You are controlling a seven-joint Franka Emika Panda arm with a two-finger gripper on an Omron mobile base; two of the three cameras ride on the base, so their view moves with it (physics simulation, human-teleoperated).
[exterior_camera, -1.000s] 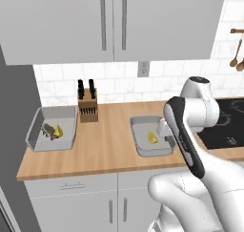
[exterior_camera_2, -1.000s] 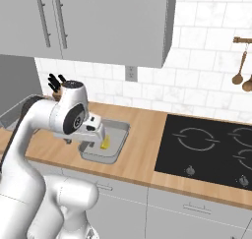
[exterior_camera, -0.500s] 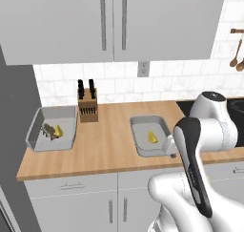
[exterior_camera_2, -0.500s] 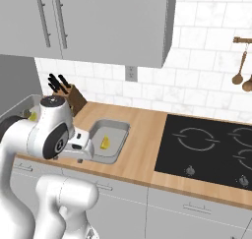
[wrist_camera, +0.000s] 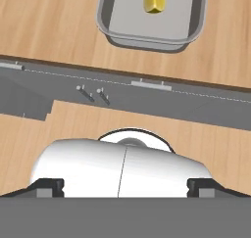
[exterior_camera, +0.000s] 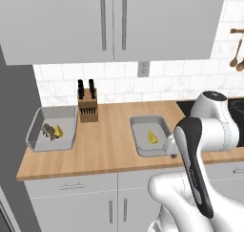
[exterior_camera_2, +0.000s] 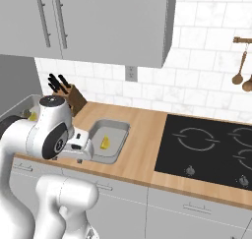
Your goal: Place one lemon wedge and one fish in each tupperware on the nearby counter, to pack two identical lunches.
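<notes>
On the long light-brown wood-grain counter point(exterior_camera: 107, 145), you see two shallow grey rectangular tupperware trays. The left grey tray point(exterior_camera: 39, 131), near the counter's left end, holds a small dark brown fish point(exterior_camera: 48, 130) with a small yellow lemon wedge point(exterior_camera: 58, 131) just beside it. The nearer grey tray point(exterior_camera: 143, 145), further right along the counter and close to its front edge, holds a second yellow lemon wedge point(exterior_camera: 152, 137) lying on its floor; the hand view shows that same wedge point(wrist_camera: 154, 0) at the top of the frame inside the tray point(wrist_camera: 147, 34).

Your two-finger gripper point(wrist_camera: 125, 185) hangs low in front of the counter's edge, its dark fingertips point(wrist_camera: 46, 187) standing wide apart with nothing between them. In the right base view the hand point(exterior_camera_2: 78, 147) sits at the near rim of that tray point(exterior_camera_2: 115, 154), with the wedge point(exterior_camera_2: 105, 143) just beyond it.

A wooden knife block with black handles point(exterior_camera: 87, 106) stands against the white tiled wall between the two trays. A black glass stovetop point(exterior_camera_2: 206, 147) lies to the right, brown wooden spoons point(exterior_camera_2: 241, 71) hang above it, and pale grey cabinet fronts with slim bar handles point(exterior_camera: 71, 197) run below the worktop.
</notes>
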